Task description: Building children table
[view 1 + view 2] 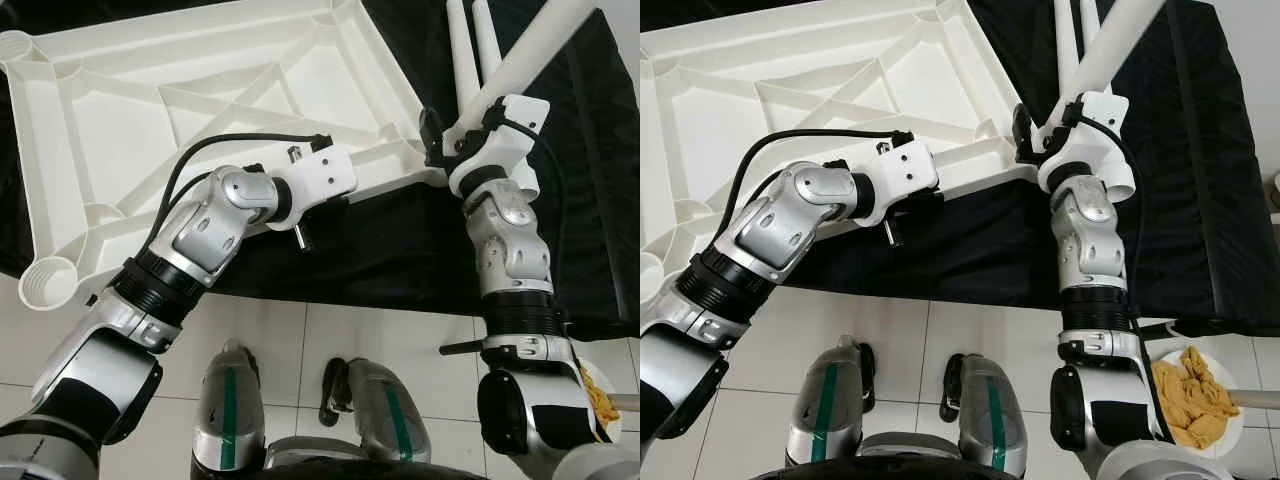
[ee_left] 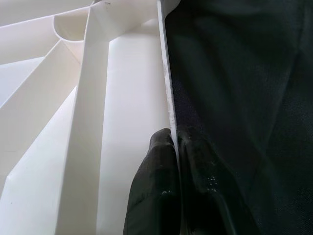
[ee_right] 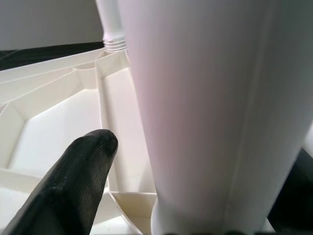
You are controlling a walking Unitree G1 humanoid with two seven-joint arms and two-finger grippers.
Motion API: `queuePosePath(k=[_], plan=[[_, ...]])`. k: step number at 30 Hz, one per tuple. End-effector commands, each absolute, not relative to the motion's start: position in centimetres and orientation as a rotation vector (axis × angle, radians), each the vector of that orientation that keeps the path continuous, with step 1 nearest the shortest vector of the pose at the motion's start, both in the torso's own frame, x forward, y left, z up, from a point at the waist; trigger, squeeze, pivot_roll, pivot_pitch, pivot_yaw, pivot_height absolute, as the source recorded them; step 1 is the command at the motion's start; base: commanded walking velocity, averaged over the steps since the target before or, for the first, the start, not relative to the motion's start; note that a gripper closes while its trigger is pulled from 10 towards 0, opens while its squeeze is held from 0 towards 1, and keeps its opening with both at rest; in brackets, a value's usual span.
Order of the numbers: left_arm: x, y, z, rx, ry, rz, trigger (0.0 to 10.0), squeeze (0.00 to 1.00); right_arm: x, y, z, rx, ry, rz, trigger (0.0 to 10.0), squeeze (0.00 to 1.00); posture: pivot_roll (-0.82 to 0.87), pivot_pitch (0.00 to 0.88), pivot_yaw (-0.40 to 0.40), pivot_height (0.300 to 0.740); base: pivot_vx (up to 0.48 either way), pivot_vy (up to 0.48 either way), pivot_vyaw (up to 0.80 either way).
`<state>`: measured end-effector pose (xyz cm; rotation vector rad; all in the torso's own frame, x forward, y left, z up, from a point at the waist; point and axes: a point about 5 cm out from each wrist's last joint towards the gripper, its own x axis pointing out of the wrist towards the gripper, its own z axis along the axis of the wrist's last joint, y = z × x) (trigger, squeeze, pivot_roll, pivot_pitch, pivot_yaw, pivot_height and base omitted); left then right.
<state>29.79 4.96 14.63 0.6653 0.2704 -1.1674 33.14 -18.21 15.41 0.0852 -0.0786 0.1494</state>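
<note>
A white plastic tabletop [image 1: 120, 130] lies upside down on a black cloth, its ribs and corner sockets facing up. My left gripper [image 2: 174, 147] is shut on the thin near rim of the tabletop, one finger on each side of the edge. At the near right corner, a white table leg [image 1: 535, 45] slants up and to the right. My right gripper [image 1: 438, 135] is open around its thick lower end. One black finger [image 3: 78, 181] shows beside the leg [image 3: 210, 107]; the other is hidden behind it. Two more white legs [image 1: 472, 50] lie further back.
The black cloth [image 1: 1200, 170] covers a raised table under and to the right of the tabletop. White tiles lie in front, with my feet and a dark object [image 1: 335, 392] between them. A plate with a crumpled yellow cloth [image 1: 1195, 400] sits at the lower right.
</note>
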Motion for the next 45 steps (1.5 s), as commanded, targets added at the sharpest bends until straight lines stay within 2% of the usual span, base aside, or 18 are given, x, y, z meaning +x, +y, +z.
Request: queuePosePath(k=[1,7,15,24,27,30,31,33,34,37,38,40,42,43,45], plan=[[29.0,4.8,13.0,0.682,0.363,-1.240,10.0,0.00,33.2,-18.5,15.5,0.049,-0.096,0.222,10.0,0.00,0.08,0.064,-0.070,0.740,0.000,0.000,0.00],[28.9,4.8,12.9,0.684,0.362,-1.241,10.0,0.00,33.5,-21.0,15.7,-0.029,-0.101,0.332,10.0,0.00,0.08,0.057,-0.071,0.740,0.000,0.000,0.00],[28.9,4.9,12.8,0.686,0.365,-1.245,10.0,0.00,33.3,-23.2,15.6,-0.034,-0.074,0.462,10.0,0.00,0.08,0.052,-0.065,0.740,0.000,0.000,0.00],[28.8,4.7,12.8,0.688,0.363,-1.252,10.0,0.00,33.0,-23.3,14.4,-0.013,-0.028,0.565,10.0,0.00,0.08,0.046,-0.061,0.740,0.000,0.000,0.00],[28.8,4.7,12.8,0.688,0.363,-1.254,10.0,0.00,33.1,-23.2,14.3,-0.014,-0.024,0.585,9.7,0.00,0.08,0.040,-0.060,0.740,0.000,0.000,0.00],[28.7,4.7,12.7,0.690,0.363,-1.256,10.0,0.00,33.4,-23.2,14.4,-0.017,-0.027,0.585,10.0,0.00,0.08,0.035,-0.058,0.740,0.000,0.000,0.00],[28.7,4.7,12.7,0.691,0.363,-1.256,10.0,0.00,33.5,-23.3,14.4,-0.017,-0.032,0.584,9.6,0.00,0.08,0.032,-0.058,0.740,0.000,0.000,0.00],[28.7,4.7,12.7,0.692,0.363,-1.257,10.0,0.00,33.7,-23.4,14.6,-0.018,-0.041,0.576,9.8,0.00,0.09,0.032,-0.058,0.740,0.000,0.000,0.00],[28.7,4.6,12.8,0.692,0.361,-1.257,10.0,0.00,34.1,-23.5,15.0,-0.009,-0.058,0.565,7.6,0.00,0.09,0.030,-0.058,0.740,0.000,0.000,0.00],[28.8,4.6,12.8,0.693,0.361,-1.257,10.0,0.00,34.3,-23.5,15.3,-0.003,-0.072,0.556,7.6,0.00,0.09,0.030,-0.058,0.740,0.000,0.000,0.00],[28.8,4.6,12.8,0.693,0.361,-1.257,10.0,0.00,34.4,-23.5,15.3,-0.010,-0.073,0.560,8.3,0.00,0.08,0.030,-0.058,0.740,0.000,0.000,0.00],[28.8,4.6,12.8,0.693,0.361,-1.256,10.0,0.00,34.4,-23.4,15.4,-0.016,-0.074,0.563,8.3,0.00,0.08,0.030,-0.058,0.740,0.000,0.000,0.00],[28.8,4.6,12.8,0.694,0.361,-1.256,10.0,0.00,34.4,-23.5,15.3,-0.035,-0.066,0.568,4.7,0.00,0.08,0.030,-0.058,0.740,0.000,0.000,0.00],[28.8,4.6,12.8,0.694,0.360,-1.256,10.0,0.00,34.4,-23.5,15.3,-0.042,-0.061,0.569,0.4,0.00,0.08,0.030,-0.059,0.740,0.000,0.000,0.00],[28.9,4.6,12.8,0.694,0.359,-1.255,10.0,0.00,34.5,-23.5,15.2,-0.043,-0.048,0.577,0.0,0.00,0.09,0.031,-0.061,0.740,0.000,0.000,0.00]])
